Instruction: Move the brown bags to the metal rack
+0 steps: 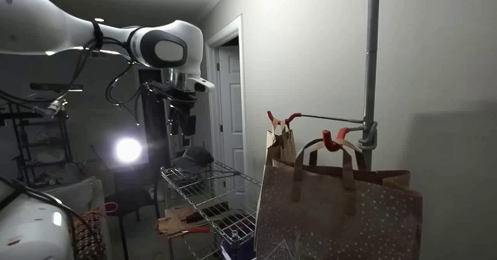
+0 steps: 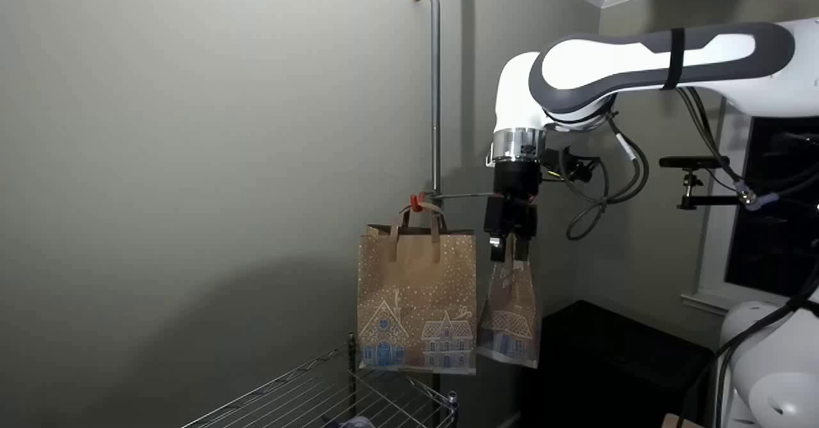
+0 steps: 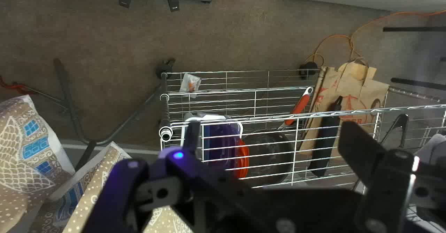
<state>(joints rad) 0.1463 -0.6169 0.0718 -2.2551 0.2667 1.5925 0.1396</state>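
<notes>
The black two-fingered gripper (image 3: 270, 125) is spread wide, a silver wire rack (image 3: 296, 116) showing between its fingers (image 3: 359, 151). In an exterior view, a house-printed brown paper bag (image 2: 416, 297) hangs on a red-tipped metal hook (image 2: 415, 203) at the gripper's eight o'clock, a second bag (image 2: 510, 316) at six.

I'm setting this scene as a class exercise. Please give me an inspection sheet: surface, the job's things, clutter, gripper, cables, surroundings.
Surface: metal rack, open wire shelves.
Job's things: a brown bag and a second brown bag, both hanging from red-tipped hooks on a grey pole; neither is on the rack.
Clutter: dark cap on the rack's top shelf; red-handled tool and folded paper bag lower down.
Gripper: open; nothing seen in its grasp.
Cables: black cables hang from the arm; an orange cord lies on the floor.
Surroundings: white door, bright light, dark window; a large black block, not identifiable.
</notes>
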